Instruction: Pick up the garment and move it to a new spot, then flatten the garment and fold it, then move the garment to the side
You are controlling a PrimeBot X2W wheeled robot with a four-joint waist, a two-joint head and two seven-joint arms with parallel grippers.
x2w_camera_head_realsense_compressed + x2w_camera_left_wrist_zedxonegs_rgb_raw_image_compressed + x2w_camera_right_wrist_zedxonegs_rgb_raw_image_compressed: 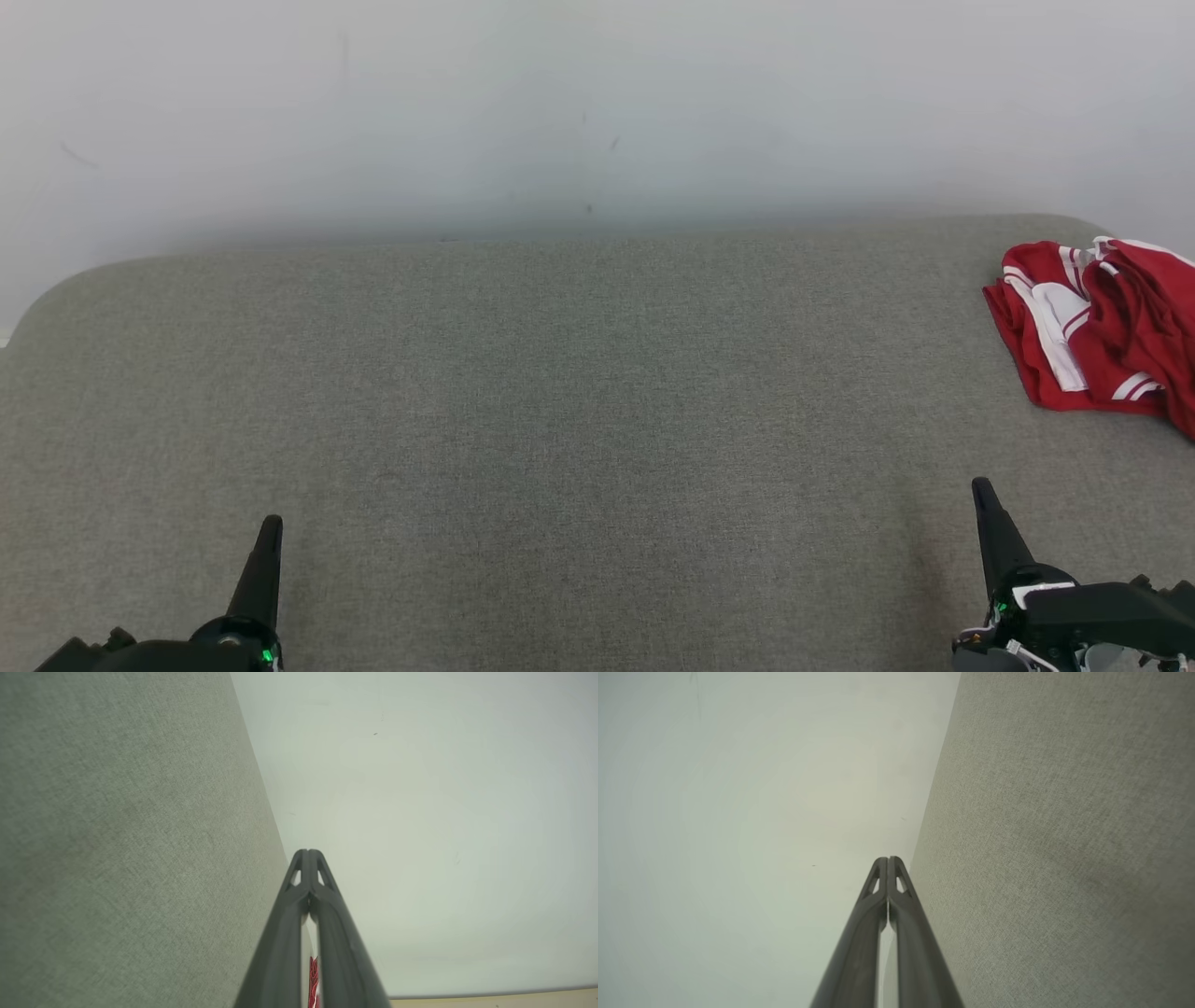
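Lying crumpled at the far right of the grey fabric surface [560,392], the red garment [1102,327] sits ahead of the closed, empty right gripper [981,489], well apart from the closed left gripper [272,526], with a pale wall [560,112] behind.

Bare lab-like test space, grey fabric-covered surface [560,392], plain pale wall [597,112] behind

The left gripper [270,534] and the right gripper [983,497] are black, each with long fingers [285,938] that narrow to a point. Near the tips each finger has a small triangular opening. A small green light [269,656] shines on each rounded base; the right one carries a white plate [1041,590].
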